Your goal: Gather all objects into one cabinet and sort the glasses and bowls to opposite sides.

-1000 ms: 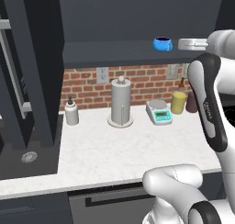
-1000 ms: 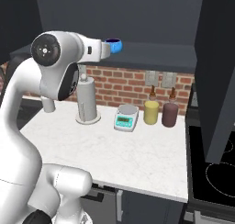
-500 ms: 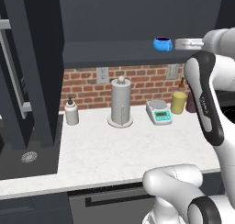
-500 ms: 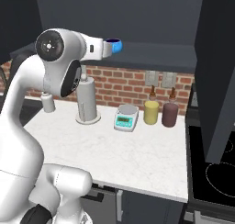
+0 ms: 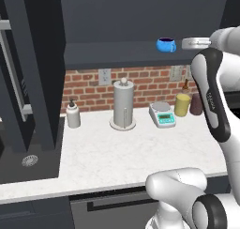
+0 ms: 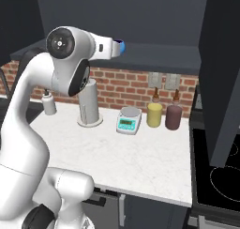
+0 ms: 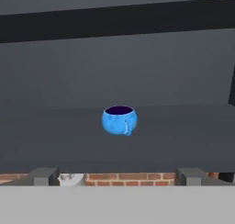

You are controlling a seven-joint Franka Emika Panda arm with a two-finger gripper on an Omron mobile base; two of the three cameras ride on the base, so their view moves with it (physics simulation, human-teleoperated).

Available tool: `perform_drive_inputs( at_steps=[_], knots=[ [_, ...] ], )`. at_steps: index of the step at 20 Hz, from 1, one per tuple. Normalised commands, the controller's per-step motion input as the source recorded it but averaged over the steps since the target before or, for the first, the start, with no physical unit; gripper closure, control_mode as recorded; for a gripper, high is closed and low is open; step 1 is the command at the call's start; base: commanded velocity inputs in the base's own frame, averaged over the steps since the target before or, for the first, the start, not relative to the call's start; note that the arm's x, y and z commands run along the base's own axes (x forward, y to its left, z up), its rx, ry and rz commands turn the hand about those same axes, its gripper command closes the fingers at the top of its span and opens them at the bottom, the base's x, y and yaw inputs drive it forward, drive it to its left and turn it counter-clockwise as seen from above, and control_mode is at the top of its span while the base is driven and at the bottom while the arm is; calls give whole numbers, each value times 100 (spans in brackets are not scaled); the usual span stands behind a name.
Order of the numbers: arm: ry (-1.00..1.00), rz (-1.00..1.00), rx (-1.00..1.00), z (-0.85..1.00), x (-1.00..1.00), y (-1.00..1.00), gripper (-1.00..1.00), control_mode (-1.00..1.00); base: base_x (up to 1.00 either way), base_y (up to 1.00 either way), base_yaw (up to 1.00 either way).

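Squat bright blue cup (image 7: 119, 120) with dark inside, upright at frame centre in the hand view, on the bottom shelf of the open dark slate-grey upper cabinet (image 7: 137, 71); upper right in the left base view, apart from the gripper. Two-finger gripper (image 7: 117, 175) at the bottom edge, jaws spread wide, nothing between them, level with the cup. Lower, on the white marble counter (image 5: 140, 153): grey paper-towel cylinder (image 5: 123, 103), small scale (image 5: 162, 114), yellow bottle (image 5: 182, 103), maroon bottle (image 5: 196, 103), before the red brick wall (image 5: 140, 82).
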Motion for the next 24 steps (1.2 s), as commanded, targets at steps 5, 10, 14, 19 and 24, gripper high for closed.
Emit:
perform_drive_inputs(
  at_steps=[5,10,14,19,24],
  knots=[
    [0,0,0,-1,0,-24,-100,-100,0,0,0],
    [0,0,0,-2,0,-14,-100,-100,0,0,0],
    [0,0,0,-5,7,-3,-100,-100,0,0,0],
    [0,0,0,-7,9,0,-100,-100,0,0,0],
    [0,0,0,0,35,0,-100,-100,0,0,0]
  ],
)
